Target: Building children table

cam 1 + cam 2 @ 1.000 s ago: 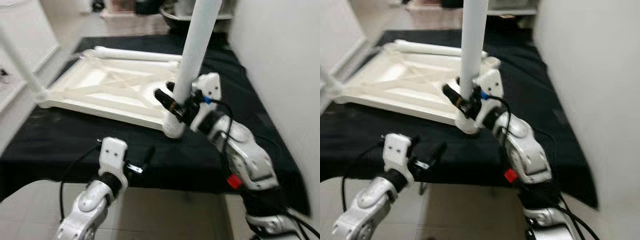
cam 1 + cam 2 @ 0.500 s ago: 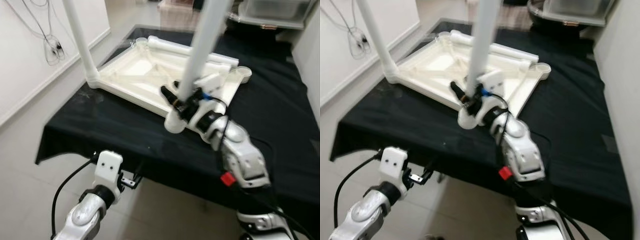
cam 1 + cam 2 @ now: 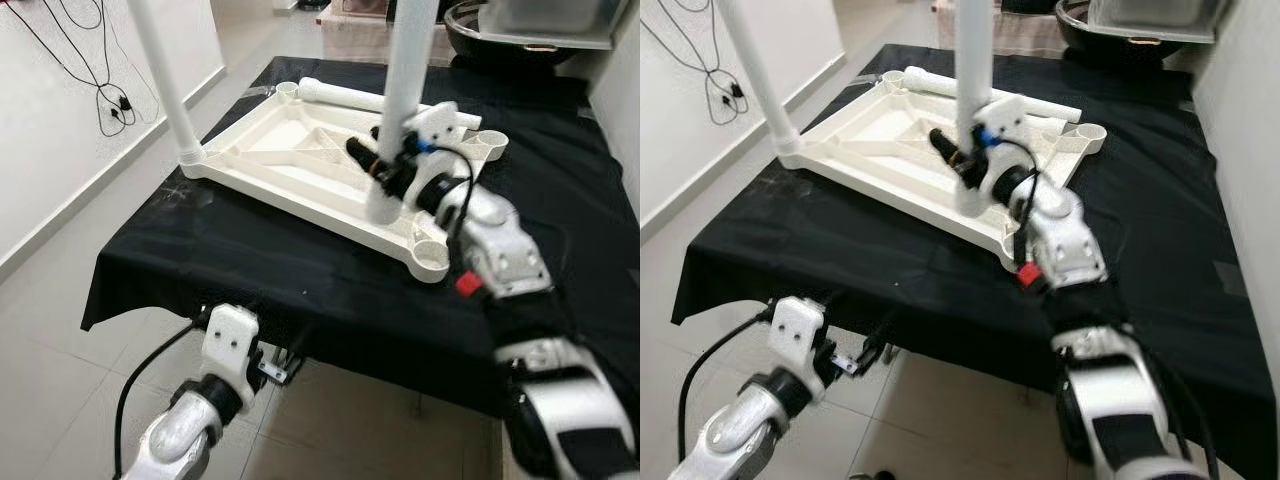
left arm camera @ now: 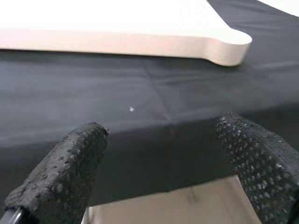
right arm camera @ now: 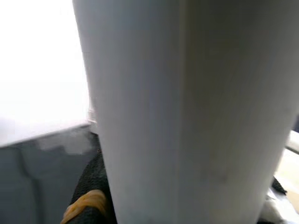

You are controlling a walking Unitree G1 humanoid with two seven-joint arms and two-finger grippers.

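Leg [image 3: 398, 110] now moved level away from corner socket [image 3: 430, 254], right tool [image 3: 385, 172] gripping.

text: none legible
labels/brands: none legible
numbers/signs: none legible on any surface in view

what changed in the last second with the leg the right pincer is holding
The right pincer has moved the white leg sideways away from the near corner socket, which now sits empty, and carried it inward over the upturned tabletop. The grip is unchanged. The left pincer stays low at the table's front edge, open and empty. The other upright leg stayed put.
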